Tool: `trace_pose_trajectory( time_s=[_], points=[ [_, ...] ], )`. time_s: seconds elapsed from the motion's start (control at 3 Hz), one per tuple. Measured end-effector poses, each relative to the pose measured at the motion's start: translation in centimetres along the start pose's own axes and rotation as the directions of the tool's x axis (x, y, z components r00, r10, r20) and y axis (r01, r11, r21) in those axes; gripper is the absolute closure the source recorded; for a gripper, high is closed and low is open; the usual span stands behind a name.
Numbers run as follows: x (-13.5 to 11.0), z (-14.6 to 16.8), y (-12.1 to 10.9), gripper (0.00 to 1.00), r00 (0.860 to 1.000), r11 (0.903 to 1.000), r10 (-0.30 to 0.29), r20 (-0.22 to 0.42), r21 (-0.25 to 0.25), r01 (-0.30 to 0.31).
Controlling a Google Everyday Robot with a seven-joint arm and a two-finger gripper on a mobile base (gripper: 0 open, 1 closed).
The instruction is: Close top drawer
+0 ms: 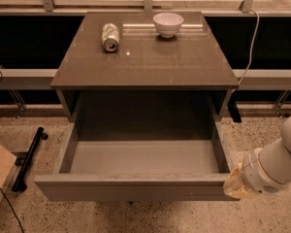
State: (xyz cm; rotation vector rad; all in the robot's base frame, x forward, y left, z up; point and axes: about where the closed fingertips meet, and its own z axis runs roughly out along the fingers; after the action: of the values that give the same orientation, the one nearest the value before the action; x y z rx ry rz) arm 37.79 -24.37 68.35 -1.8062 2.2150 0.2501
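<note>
- One top drawer (136, 187) stands pulled far out of the cabinet (68, 101). Its whole width lies left of the gripper (238, 184).
- It is wide, shallow and grey-brown. A flat, plain front panel (87, 188) runs across the near side, with a slim side wall at each end.
- The panel's right front corner is just beside the gripper; I cannot tell whether the two touch.
- As a container, the drawer shows its pale grey bottom (143, 158) from left wall to right wall. The back of the bottom is in the cabinet's shadow.
- The tabletop (145, 64) lies above the drawer, beyond the gripper and to its left. It carries two things near its far edge.
- The can (110, 37) lies on its side and is the one further left of the gripper. Its round end faces the camera.
- The white bowl (168, 23) stands upright, apart from the can and on the side nearer the gripper. What it holds cannot be told.
- Far to the gripper's left, a wooden board (0, 171) and a black bar (29, 157) lie on the speckled floor (150, 220) beside the drawer.
- The gripper is pale and yellowish. It sits low at the right, level with the front panel, at the end of a white arm (279, 161) that comes in from the right edge.
- Whether the gripper is released or clenched cannot be told.
</note>
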Motion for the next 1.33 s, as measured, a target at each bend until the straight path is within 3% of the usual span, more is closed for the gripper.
trace_pose_trajectory(
  time_s=[0.33, 0.67, 1.0, 1.33],
  points=[
    [1.0, 1.4, -1.6, 1.00, 0.999, 0.9990, 0.039, 0.036, 0.022, -0.040],
    [0.9, 1.4, -1.6, 1.00, 0.999, 0.9989, 0.039, 0.036, 0.022, -0.040],
    [-0.7, 2.4, -3.4, 1.00, 0.998, 0.9960, 0.031, 0.063, 0.082, -0.036],
    [-1.6, 2.9, -4.4, 1.00, 0.996, 0.9933, 0.023, 0.081, 0.111, -0.032]
  ],
)
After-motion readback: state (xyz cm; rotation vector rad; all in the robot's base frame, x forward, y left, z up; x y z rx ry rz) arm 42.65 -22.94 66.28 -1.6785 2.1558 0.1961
